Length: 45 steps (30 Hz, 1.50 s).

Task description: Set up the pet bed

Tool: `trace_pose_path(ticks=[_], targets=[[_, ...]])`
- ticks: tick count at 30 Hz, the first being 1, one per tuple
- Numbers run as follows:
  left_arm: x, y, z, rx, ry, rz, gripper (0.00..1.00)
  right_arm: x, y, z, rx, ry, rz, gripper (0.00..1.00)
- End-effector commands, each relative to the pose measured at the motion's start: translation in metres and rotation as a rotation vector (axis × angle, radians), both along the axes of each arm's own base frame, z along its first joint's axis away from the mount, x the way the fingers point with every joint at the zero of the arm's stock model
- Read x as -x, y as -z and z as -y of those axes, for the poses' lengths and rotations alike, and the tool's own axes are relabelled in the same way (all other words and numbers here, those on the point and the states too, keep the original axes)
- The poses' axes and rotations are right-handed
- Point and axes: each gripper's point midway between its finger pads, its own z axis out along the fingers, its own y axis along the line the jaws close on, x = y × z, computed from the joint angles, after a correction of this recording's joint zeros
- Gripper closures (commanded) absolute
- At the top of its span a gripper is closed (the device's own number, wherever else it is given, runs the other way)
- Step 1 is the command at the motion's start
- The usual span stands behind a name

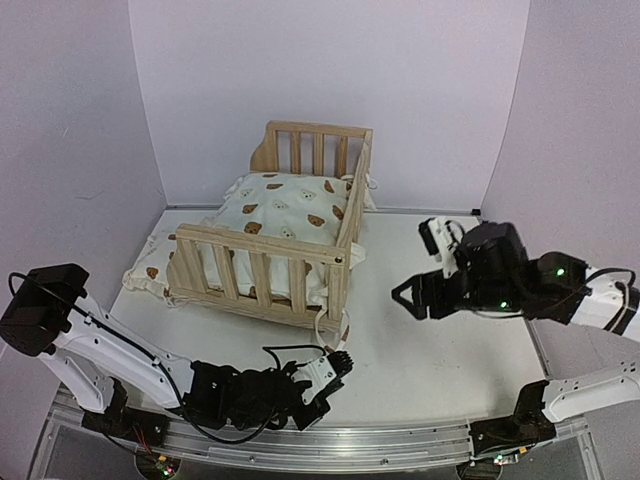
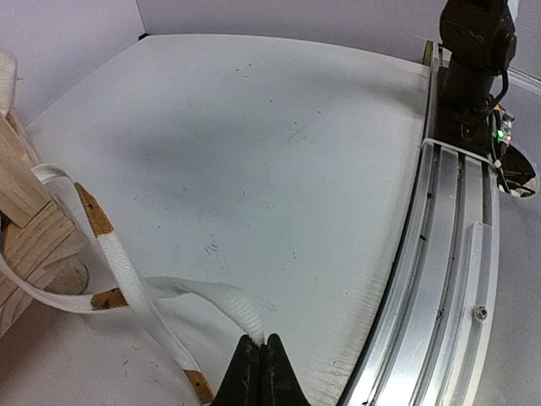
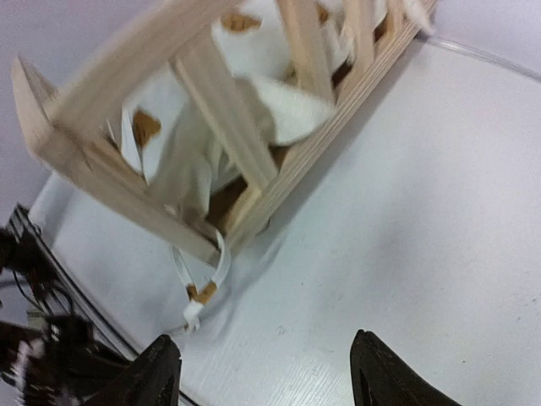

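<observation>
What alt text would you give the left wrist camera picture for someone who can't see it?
The left gripper, shut, pinches a white fabric tie with brown prints that trails across the white table to the pine bed frame at the left edge. A metal rail and the other arm's dark base line the right side.

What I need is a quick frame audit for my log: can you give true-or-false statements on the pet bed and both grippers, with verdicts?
1. The left gripper is shut on a cushion tie. True.
2. The right gripper grips the pine frame. False: it is open, off the frame, holding nothing.
3. A corner of the bear-print cushion pokes out of the frame. True.
4. The frame lies on its side. False: it stands upright on the table.
</observation>
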Motion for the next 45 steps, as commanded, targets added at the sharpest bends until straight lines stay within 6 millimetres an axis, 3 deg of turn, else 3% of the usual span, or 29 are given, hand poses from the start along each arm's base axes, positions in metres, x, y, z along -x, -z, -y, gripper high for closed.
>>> trace_pose_path(ticks=[1, 6, 8, 10, 12, 19, 24, 36, 41, 43, 45], targets=[[-0.014, -0.054, 0.003, 0.177, -0.055, -0.046, 1.0, 0.027, 0.068, -0.035, -0.024, -0.259, -0.05, 0.3], [-0.022, -0.06, -0.006, 0.202, -0.075, -0.062, 1.0, 0.054, 0.087, -0.067, -0.313, -0.454, 0.04, 0.34], [-0.022, -0.062, -0.007, 0.206, -0.079, -0.063, 1.0, 0.067, 0.098, -0.079, -0.285, -0.505, 0.121, 0.35], [-0.022, -0.063, -0.008, 0.214, -0.081, -0.068, 1.0, 0.068, 0.114, -0.093, -0.212, -0.522, 0.162, 0.37], [-0.022, -0.064, -0.007, 0.216, -0.082, -0.069, 1.0, 0.068, 0.119, -0.101, -0.246, -0.509, 0.194, 0.39], [-0.025, -0.065, -0.011, 0.218, -0.097, -0.061, 1.0, 0.056, 0.131, -0.098, -0.36, -0.346, 0.265, 0.44], [-0.028, -0.068, -0.014, 0.223, -0.108, -0.054, 1.0, 0.064, 0.128, -0.106, -0.483, -0.374, 0.296, 0.49], [-0.03, -0.069, -0.018, 0.231, -0.115, -0.064, 1.0, 0.058, 0.148, -0.127, -0.47, -0.365, 0.291, 0.64], [-0.029, -0.068, -0.02, 0.231, -0.11, -0.069, 1.0, 0.055, 0.151, -0.125, -0.472, -0.336, 0.278, 0.8], [-0.029, -0.067, -0.021, 0.228, -0.11, -0.068, 1.0, 0.055, 0.154, -0.118, -0.472, -0.316, 0.258, 0.98], [-0.027, -0.065, -0.024, 0.224, -0.104, -0.07, 1.0, 0.055, 0.158, -0.107, -0.466, -0.286, 0.229, 1.0]])
